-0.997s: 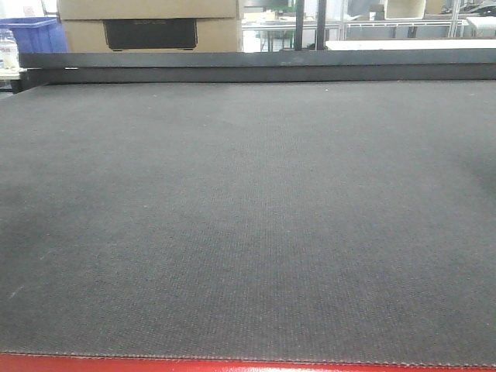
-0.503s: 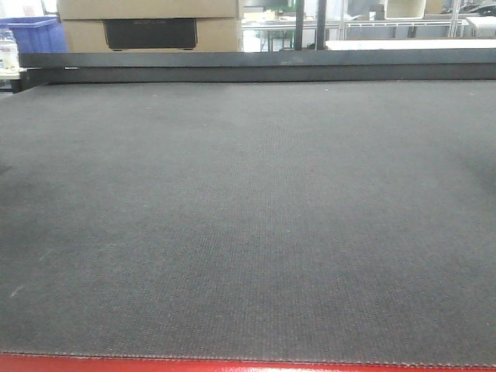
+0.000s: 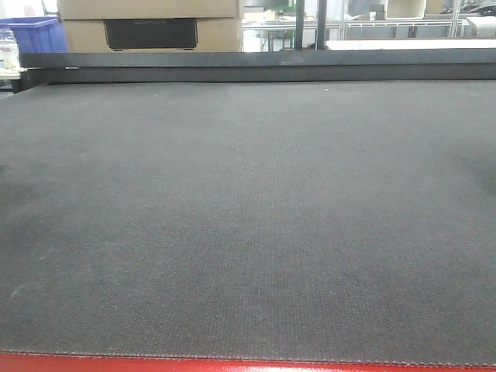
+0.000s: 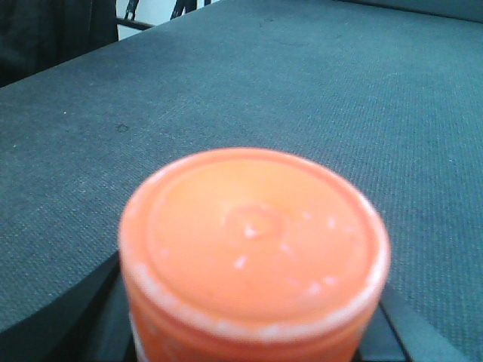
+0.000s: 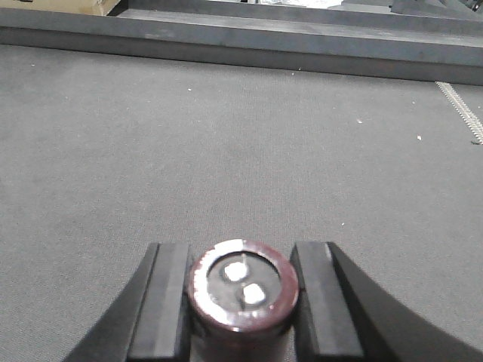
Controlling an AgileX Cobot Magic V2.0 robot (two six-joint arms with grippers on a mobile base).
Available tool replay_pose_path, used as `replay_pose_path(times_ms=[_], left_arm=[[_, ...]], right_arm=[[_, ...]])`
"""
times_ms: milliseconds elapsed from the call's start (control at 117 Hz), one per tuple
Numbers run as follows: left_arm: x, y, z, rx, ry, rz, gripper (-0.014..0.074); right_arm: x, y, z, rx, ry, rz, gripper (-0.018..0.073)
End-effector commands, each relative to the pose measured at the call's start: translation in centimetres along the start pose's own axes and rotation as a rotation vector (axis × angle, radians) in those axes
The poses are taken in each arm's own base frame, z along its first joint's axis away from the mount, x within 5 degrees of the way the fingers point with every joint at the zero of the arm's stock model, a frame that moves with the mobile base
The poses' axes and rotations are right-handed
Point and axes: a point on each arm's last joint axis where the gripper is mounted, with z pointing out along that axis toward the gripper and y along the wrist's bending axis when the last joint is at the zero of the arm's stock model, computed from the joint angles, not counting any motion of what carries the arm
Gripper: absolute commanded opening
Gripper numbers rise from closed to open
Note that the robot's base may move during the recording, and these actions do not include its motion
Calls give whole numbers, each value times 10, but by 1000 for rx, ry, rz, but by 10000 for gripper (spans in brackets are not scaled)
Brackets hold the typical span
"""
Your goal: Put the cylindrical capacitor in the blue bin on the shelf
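**Both claws held low over the dark worktop [image 5: 226, 136]**
The left claw [image 4: 253, 320] is closed about an orange-capped cylinder [image 4: 255, 234], its fingers largely hidden. The right claw [image 5: 241, 298] is narrowly set, and the cylindrical capacitor [image 5: 243, 285] is pinched between its pads [image 5: 170, 302], terminal end towards the camera.

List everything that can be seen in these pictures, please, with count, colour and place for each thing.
mat: one, dark grey, covers the table top
table edge: one, red, along the near border of the mat
rail: one, dark, along the far side of the mat
cardboard box: one, brown, behind the rail, to the left
blue crate: one, blue, far left, behind the rail
bottle: one, clear, at the far left edge
capacitor: one, dark maroon with two pale terminals, between the right gripper's fingers
orange cylinder: one, orange, between the left gripper's fingers
right gripper: one, black, closed on the capacitor
left gripper: one, black, mostly hidden under the orange cylinder
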Motion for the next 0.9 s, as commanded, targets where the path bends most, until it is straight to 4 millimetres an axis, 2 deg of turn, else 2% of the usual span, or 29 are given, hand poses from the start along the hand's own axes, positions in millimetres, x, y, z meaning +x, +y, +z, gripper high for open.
replay_pose_path(times_ms=[0,136,298,392,545,707,895], left_arm=[[-29,-3,-9,12,-60,-16,-111],[-77,-12,-28,57,-47,-11,-111],[-140,-30,-57,148,0,147,-111],[-180,-38,-82,157,24,199,-111],[-226,-44,-126,149,63,233,-111],[-253,-50,-179,172,71,280,-111],[-262,-54,-239,236,72,307,-111]], right_arm=[[-6,-1,-1,7,-40,-8,-143],[-6,0,-1,2,-20,-8,-143],[-21,1,-6,-19,32,-10,-143],[-33,3,-11,-35,70,-13,-143],[-50,6,-23,-64,147,-16,-143],[-57,9,-45,-100,151,19,-143],[-64,12,-83,-120,94,12,-143]])
